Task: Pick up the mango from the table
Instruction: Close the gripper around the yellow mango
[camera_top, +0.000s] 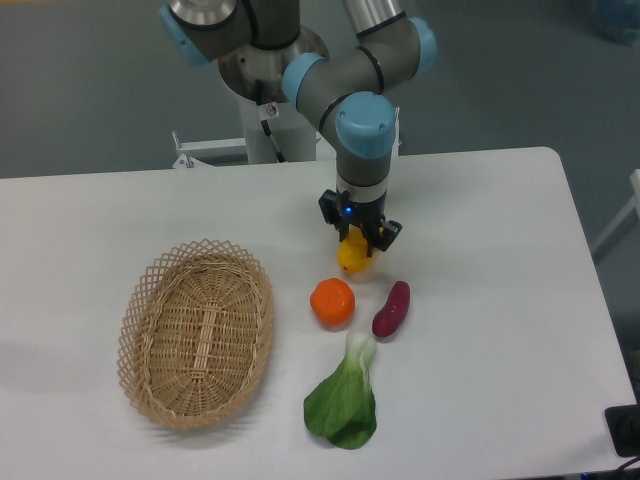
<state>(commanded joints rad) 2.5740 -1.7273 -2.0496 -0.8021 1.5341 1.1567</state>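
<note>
Near the table's (500, 250) middle, far of the orange (332, 301), the mango (352, 255) sits directly beneath the gripper (360, 238), whose fingers are clenched on its upper part. Its long axis appears to run near-left to far-right (the upper end is hidden by the fingers). Whether it has left the tabletop cannot be told.

No readable text, label, brand, number or sign is showing anywhere in the view. A small white sticker with a reddish mark (271, 110) is sitting on the robot's base column beyond the far edge of the table (500, 300), but it is appearing too small and blurred to read.
</note>
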